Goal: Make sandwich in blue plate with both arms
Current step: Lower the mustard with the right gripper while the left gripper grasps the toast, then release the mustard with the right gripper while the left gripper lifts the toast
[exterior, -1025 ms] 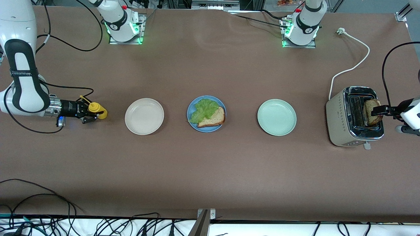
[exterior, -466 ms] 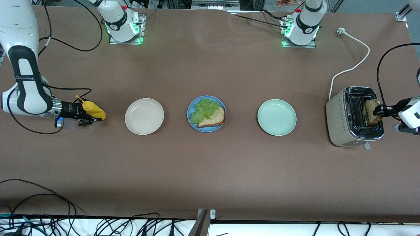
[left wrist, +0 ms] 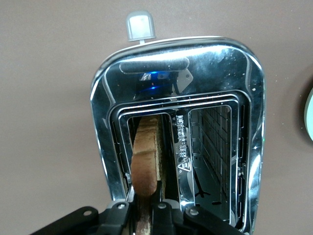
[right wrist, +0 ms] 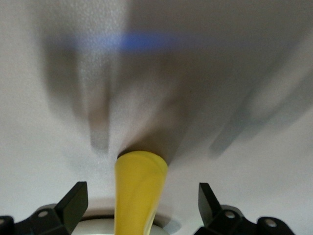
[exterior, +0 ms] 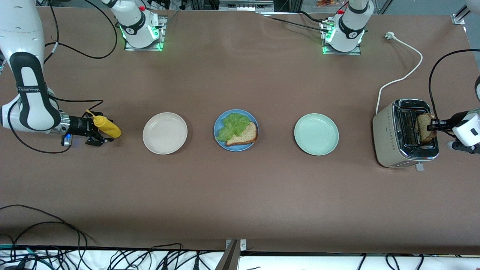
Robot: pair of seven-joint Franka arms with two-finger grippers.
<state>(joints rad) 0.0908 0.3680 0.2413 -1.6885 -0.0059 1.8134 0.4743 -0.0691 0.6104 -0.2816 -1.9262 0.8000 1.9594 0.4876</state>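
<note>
The left gripper point(exterior: 434, 125) is clenched on a toast slice point(exterior: 424, 126) that stands upright in the slot of the toaster point(exterior: 406, 132), close to the table edge at the left arm's end. The right gripper point(exterior: 98, 132) is released, its fingers spread around a yellow bottle point(exterior: 107, 126), which is probably lying on the table. Between both grippers much bare table is seen. The blue plate point(exterior: 235, 147), with lettuce point(exterior: 233, 124) and one bread slice point(exterior: 244, 135), is placed between a beige plate point(exterior: 165, 133) and a green plate point(exterior: 316, 134).
</note>
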